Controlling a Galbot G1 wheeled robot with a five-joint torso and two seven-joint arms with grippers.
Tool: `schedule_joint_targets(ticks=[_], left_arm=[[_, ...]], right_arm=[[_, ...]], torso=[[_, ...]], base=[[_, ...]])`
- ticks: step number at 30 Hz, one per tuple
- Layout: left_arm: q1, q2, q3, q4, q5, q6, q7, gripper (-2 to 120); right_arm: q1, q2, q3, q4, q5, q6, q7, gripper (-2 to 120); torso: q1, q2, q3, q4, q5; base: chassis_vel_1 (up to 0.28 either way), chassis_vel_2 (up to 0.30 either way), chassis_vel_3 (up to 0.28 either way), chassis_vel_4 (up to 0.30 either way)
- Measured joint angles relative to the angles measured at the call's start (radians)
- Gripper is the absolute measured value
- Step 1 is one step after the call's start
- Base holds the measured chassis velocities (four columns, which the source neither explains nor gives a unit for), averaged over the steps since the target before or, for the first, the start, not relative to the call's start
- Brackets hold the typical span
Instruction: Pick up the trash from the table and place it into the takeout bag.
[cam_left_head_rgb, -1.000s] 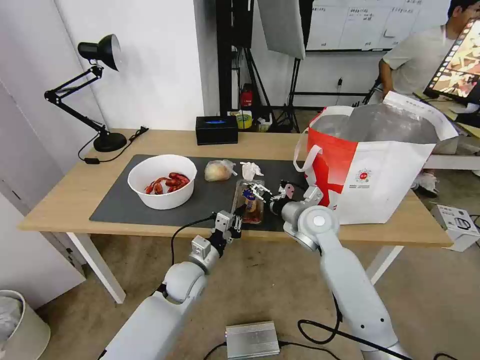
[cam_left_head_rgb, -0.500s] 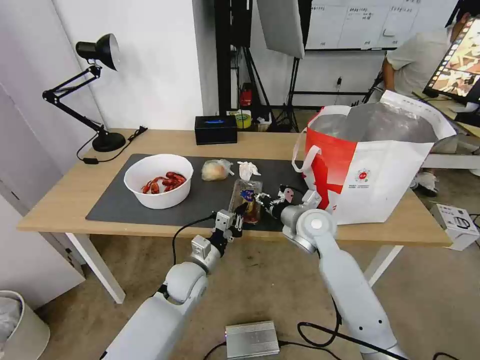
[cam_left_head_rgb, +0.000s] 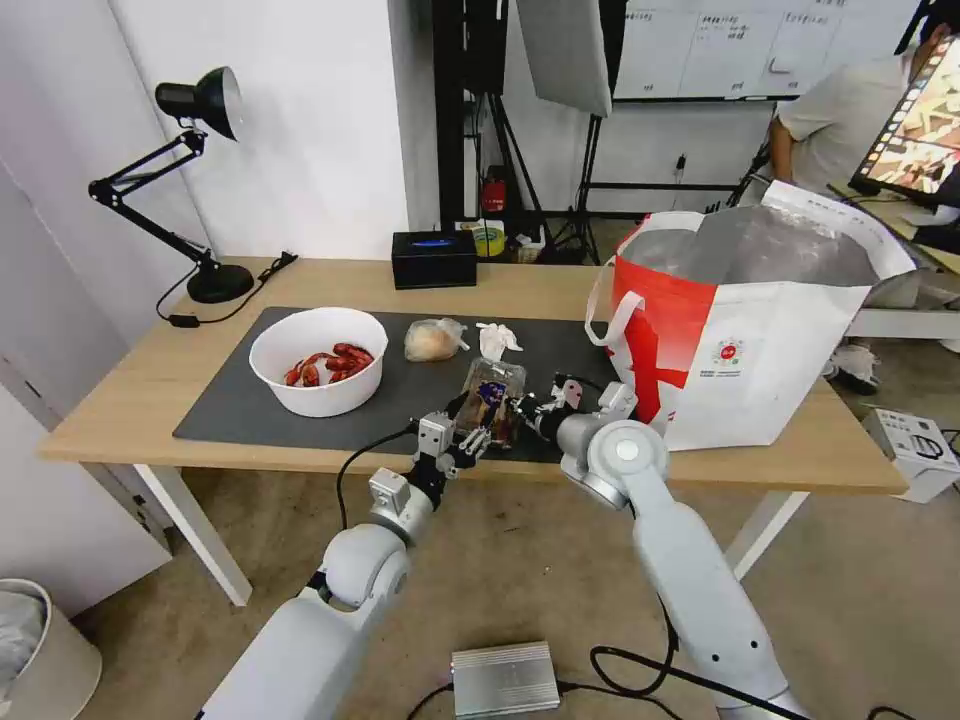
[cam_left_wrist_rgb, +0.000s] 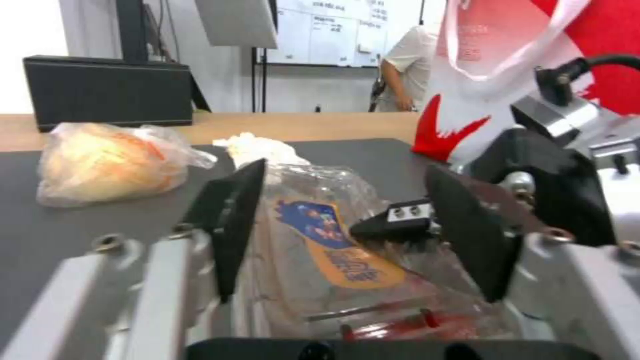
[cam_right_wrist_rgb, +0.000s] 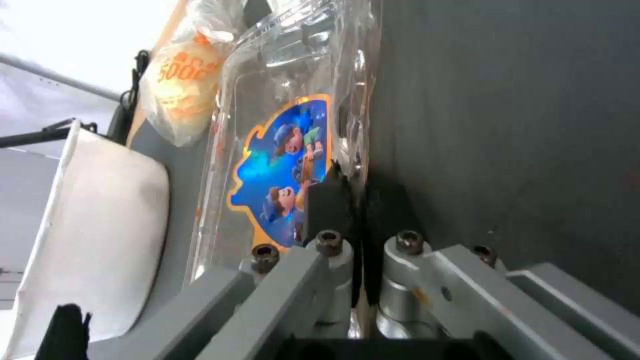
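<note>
The clear hinged clamshell (cam_left_head_rgb: 491, 385) with a blue sticker lies on the dark mat, right of the white bowl of red crayfish (cam_left_head_rgb: 318, 360). My right gripper (cam_left_head_rgb: 517, 407) is shut on the clamshell's right edge (cam_right_wrist_rgb: 280, 150), its fingertips (cam_right_wrist_rgb: 327, 200) pinching the plastic. My left gripper (cam_left_head_rgb: 472, 432) is open at the clamshell's near end. Behind lie the small clear bag with a tan lump (cam_left_head_rgb: 432, 340) and the crumpled tissue (cam_left_head_rgb: 496, 338). The takeout bag (cam_left_head_rgb: 760, 330) stands open at the table's right.
A black tissue box (cam_left_head_rgb: 433, 259) sits at the table's (cam_left_head_rgb: 130, 390) back edge and a black desk lamp (cam_left_head_rgb: 190, 190) at the back left. A silver box (cam_left_head_rgb: 505, 680) and cables lie on the floor by my arms. A person sits behind the bag.
My right gripper's fingers have come down and shut on the clamshell's edge. My left gripper has opened and moved up and a little left.
</note>
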Motion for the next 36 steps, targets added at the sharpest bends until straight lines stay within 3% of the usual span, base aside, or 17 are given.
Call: schedule_joint_targets(ticks=[1,3,21,30,36], left_arm=[[0.003,0.000,-0.020,-0.005,-0.007,0.000,-0.010,89],[0.014,0.001,-0.043,-0.015,-0.019,0.000,-0.022,99],[0.116,0.005,-0.154,-0.094,-0.042,0.003,-0.033,100],[0.160,-0.002,-0.193,-0.117,-0.040,0.004,-0.033,100],[0.177,-0.011,-0.205,-0.124,-0.036,0.004,-0.032,100]], right_arm=[[0.000,0.001,-0.002,0.005,-0.007,0.012,-0.010,0],[-0.001,0.002,-0.003,0.015,-0.011,0.017,-0.017,0],[-0.033,-0.062,-0.011,0.111,-0.053,0.048,-0.067,0],[-0.086,-0.162,-0.014,0.240,-0.122,0.090,-0.148,0],[-0.158,-0.249,0.039,0.358,-0.151,0.118,-0.268,0]], torso=[[0.000,0.000,0.000,0.0003,0.0001],[0.000,0.000,0.000,0.0003,0.0001],[0.000,0.000,0.000,0.0001,-0.0001],[0.000,0.000,0.000,0.0001,0.0001],[0.000,0.000,0.000,0.0000,0.0001]], base=[[0.000,0.000,0.000,0.000],[0.000,0.000,0.000,0.000],[0.000,0.000,0.000,0.000],[0.000,0.000,0.000,0.000],[0.000,0.000,0.000,0.000]])
